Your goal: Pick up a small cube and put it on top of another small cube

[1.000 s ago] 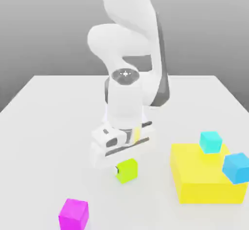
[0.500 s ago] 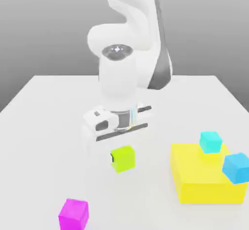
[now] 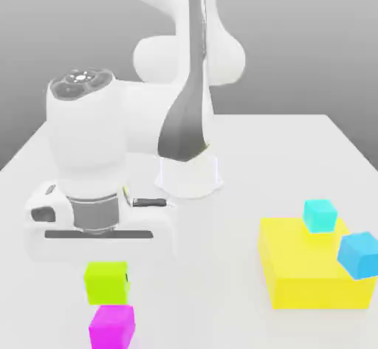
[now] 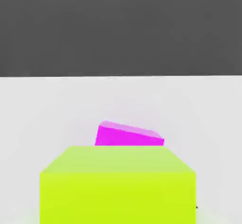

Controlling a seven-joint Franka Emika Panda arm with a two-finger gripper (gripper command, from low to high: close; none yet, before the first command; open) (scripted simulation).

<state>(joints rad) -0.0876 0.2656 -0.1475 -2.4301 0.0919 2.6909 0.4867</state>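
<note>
Since the earlier frames the arm had swung toward the exterior view's left and nearer the camera, carrying the lime cube [image 3: 106, 282] from the middle of the tabletop [image 3: 244, 163] to a spot directly above the pink cube [image 3: 112, 325]; the pink cube had stayed put at the near left. The hand [image 3: 106, 263] was closed on the lime cube, which hung beneath the wrist, its lower face above the pink cube's top, with a clear gap between them. No writing or labels could be read anywhere. The exterior view also showed a large yellow block [image 3: 314, 274] at the right, carrying two blue cubes [image 3: 320, 215]; the hand view showed the lime cube [image 4: 118, 185] close up with the pink cube [image 4: 128, 135] peeking out behind it.
</note>
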